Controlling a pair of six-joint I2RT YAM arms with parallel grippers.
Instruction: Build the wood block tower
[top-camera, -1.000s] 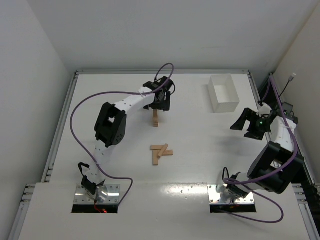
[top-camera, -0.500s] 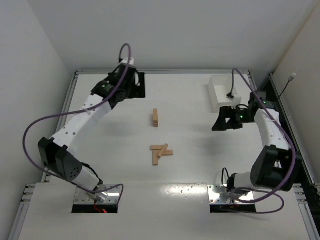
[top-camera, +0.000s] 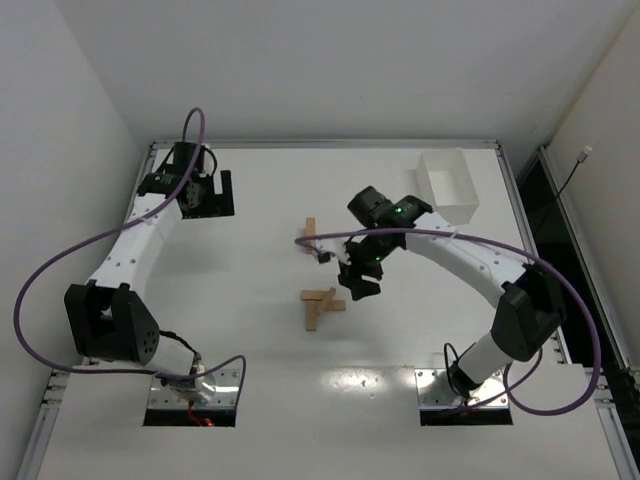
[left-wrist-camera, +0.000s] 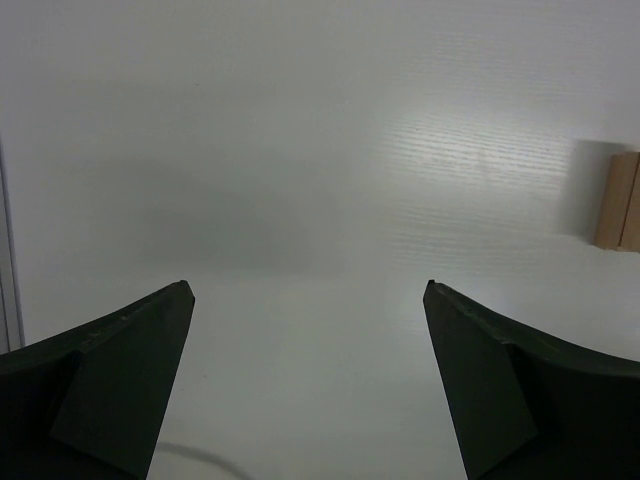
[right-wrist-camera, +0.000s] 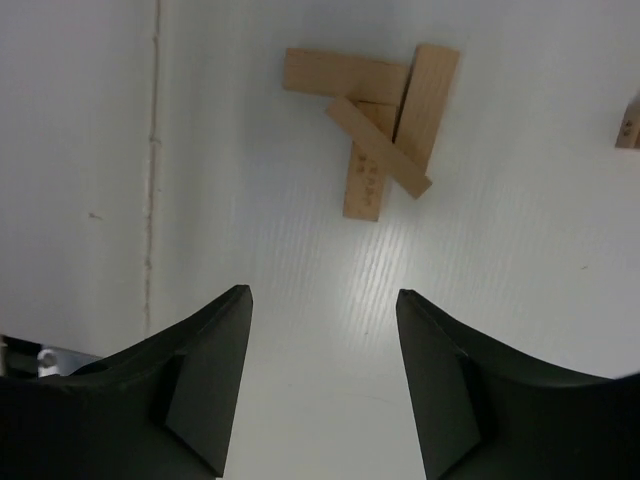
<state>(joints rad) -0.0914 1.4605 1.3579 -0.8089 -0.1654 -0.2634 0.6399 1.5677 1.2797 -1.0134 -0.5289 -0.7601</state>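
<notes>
Right now we judge the step in hand to be fetching another block. Our right gripper (right-wrist-camera: 322, 292) hangs above the white surface (top-camera: 420, 330) just short of the loose heap of small, flat, light-brown wooden blocks (right-wrist-camera: 375, 120), its fingers partway apart with nothing between them. Four blocks seem to lie there, crossed over one another, a slanted one on top. The narrow tan tower of stacked wooden blocks (top-camera: 310, 236) stands a little beyond that heap, near the middle of the surface. Our left gripper (left-wrist-camera: 307, 290) is spread wide and empty, off toward the far left corner, well apart from the tower. The white rectangular plastic bin (top-camera: 447, 187) sits at the far right. Next, we think, the right gripper must centre over the slanted top block, turn to straddle its narrow width, and descend without nudging those beneath.
</notes>
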